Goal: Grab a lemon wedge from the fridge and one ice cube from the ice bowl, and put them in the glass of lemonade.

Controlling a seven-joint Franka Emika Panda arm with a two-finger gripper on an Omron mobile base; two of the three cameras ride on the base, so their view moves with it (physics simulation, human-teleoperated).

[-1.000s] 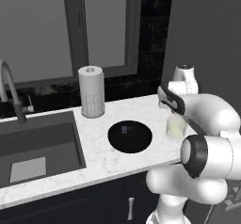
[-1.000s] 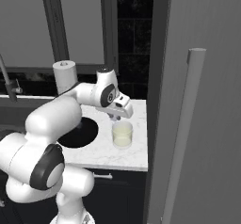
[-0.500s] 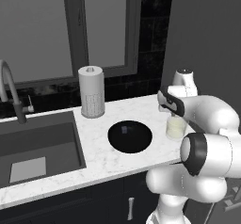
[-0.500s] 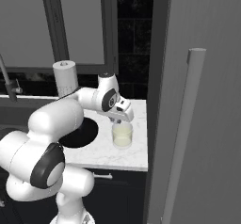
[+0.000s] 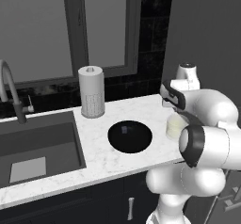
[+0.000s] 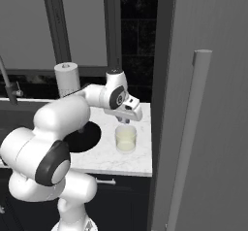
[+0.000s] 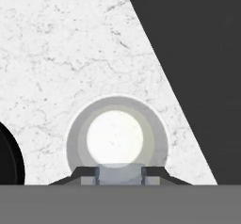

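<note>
Left base view: 1 ice bowl (image 5: 130, 135), wide, shallow, black, sits on the marble worktop (image 5: 99, 159) between the sink (image 5: 37, 145) and the glass of lemonade (image 5: 175, 126). One pale ice cube (image 5: 124, 130) lies in the bowl, poss. more, too small to tell. 1 paper-towel roll (image 5: 91, 92) stands behind the bowl. Arm arcs over the glass, so the glass is partly hidden.

Right base view: hand (image 6: 127, 120) hangs right above the 1 glass of lemonade (image 6: 125, 139), not touching the rim as far as I can tell. Grey fridge (image 6: 203, 104) w/ its bar handle stands just right of the worktop, door looks shut. Black bowl (image 6: 87, 137) mostly behind the arm.

Hand view: looks straight down into the glass (image 7: 117, 138), round rim, pale liquid centred. Hand (image 7: 120, 175) has its two tips pinched on a small pale translucent ice cube (image 7: 119, 173), cube sits over the near rim of the glass. Edge of the bowl (image 7: 9, 159) at far left.

Handling, my guess: cube is light, hard, slick and wet, so squeeze on 2 flat opposite faces, gently, or it squirts out. Glass is stiff but breakable and tippy, don't knock the rim. Lemon wedge likely soft, light, juicy.
</note>
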